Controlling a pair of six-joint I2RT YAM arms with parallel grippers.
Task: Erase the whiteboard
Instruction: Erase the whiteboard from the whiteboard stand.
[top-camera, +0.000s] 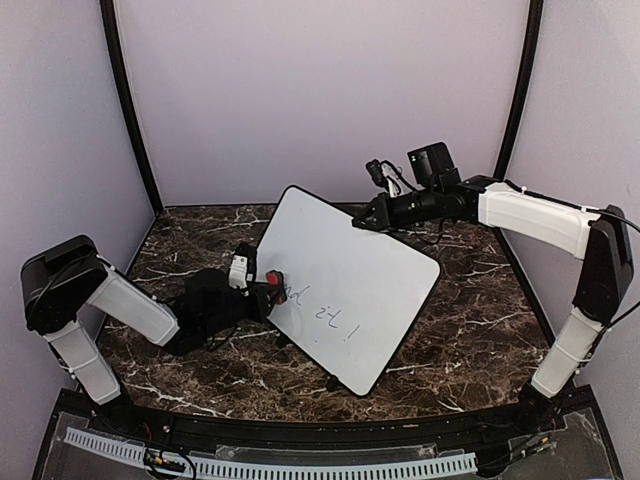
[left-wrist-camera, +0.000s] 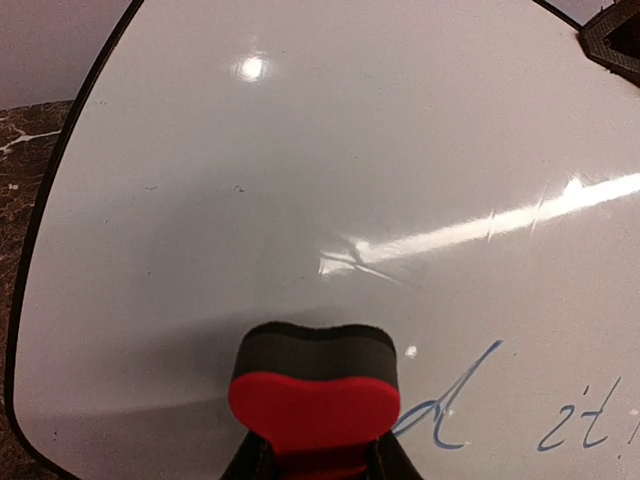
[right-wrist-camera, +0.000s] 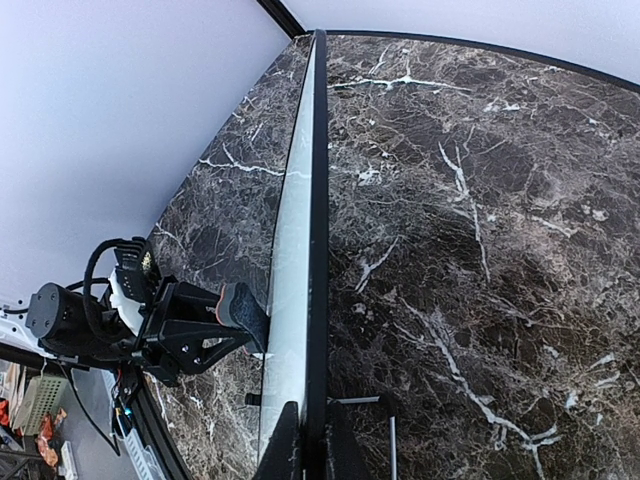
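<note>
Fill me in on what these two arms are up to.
The right claw is clamped on the far edge of the whiteboard, holding it up at a tilt on the marble table. The left claw grips a red eraser and presses it against the board's face, right beside the blue handwriting. The writing is not yet wiped off; the rest of the board looks blank.

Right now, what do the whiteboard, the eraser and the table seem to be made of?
Whiteboard: glossy white coated panel; lamp glare streaks it. Eraser: red, probably plastic, with a dark felt-like pad. Table: brown marble look, white veins; possibly printed laminate.
</note>
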